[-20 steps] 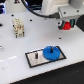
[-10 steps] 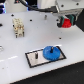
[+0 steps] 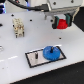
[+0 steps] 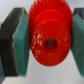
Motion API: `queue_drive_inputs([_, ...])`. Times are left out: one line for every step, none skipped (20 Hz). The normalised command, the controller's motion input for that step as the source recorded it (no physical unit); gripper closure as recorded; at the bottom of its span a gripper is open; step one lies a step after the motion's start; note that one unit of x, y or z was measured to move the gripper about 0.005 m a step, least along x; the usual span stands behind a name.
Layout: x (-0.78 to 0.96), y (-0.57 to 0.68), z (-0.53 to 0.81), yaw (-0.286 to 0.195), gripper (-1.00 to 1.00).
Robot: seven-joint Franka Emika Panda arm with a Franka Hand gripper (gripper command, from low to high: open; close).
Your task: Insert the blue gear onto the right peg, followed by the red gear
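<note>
Black-framed grey plate nearest on white table. Blue gear sits on plate toward exterior view's right; bare dark pin beside it. Farther back, gripper aloft, pads clamped on red gear.

Plate lies on worktop, toward near edge. Blue gear sits on plate, at its end toward exterior view's right. Peg stands upright on plate, just beside gear, toward exterior view's left. Pincer hangs above worktop, behind plate; red gear clamped between its pads.
</note>
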Motion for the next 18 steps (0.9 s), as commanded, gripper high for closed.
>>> queue_drive_inputs([0.75, -0.29, 0.21, 0.0, 1.0])
queue_drive_inputs([0.76, -0.27, 0.18, 0.0, 1.0])
queue_drive_inputs([0.77, -0.26, 0.15, 0.0, 1.0])
queue_drive_inputs([0.77, -0.25, 0.14, 0.0, 1.0])
queue_drive_inputs([0.77, -0.25, 0.12, 0.0, 1.0])
queue_drive_inputs([0.79, -0.25, 0.08, 0.0, 1.0])
queue_drive_inputs([0.77, -0.23, 0.08, 0.0, 1.0])
queue_drive_inputs([0.73, -0.23, 0.12, 0.0, 1.0])
queue_drive_inputs([0.76, -0.21, 0.08, 0.0, 1.0])
queue_drive_inputs([0.75, -0.2, 0.07, 0.0, 1.0])
queue_drive_inputs([0.72, -0.19, 0.04, 0.0, 1.0])
queue_drive_inputs([0.67, -0.18, 0.01, 0.0, 1.0])
queue_drive_inputs([0.62, -0.16, -0.01, 0.0, 1.0])
queue_drive_inputs([0.54, -0.15, -0.01, 0.0, 1.0])
queue_drive_inputs([0.46, -0.16, 0.0, 0.0, 1.0])
queue_drive_inputs([0.42, -0.19, -0.03, 0.0, 1.0])
queue_drive_inputs([0.39, -0.19, -0.06, 0.0, 1.0])
queue_drive_inputs([0.38, -0.18, -0.07, 0.0, 1.0])
